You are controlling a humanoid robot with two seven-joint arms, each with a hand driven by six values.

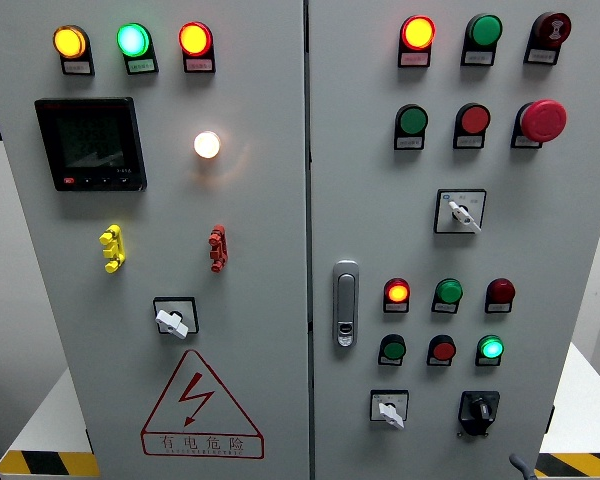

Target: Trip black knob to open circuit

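Grey two-door cabinet point(260, 420), lamps lit. Black knob point(479, 410) lower right, beside white selector point(389, 410). Hand state: cannot tell, hands out of view.

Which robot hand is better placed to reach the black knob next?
Probably the right. The black knob sits low on the right door, and the only visible robot part, a small grey tip, enters at the bottom edge just right of it. No left robot hand is in view.

Industrial electrical room: grey control cabinet point(280, 200) with indicator lamps point(132, 40), selector switches point(172, 318), hazard-striped floor edge point(45, 463).
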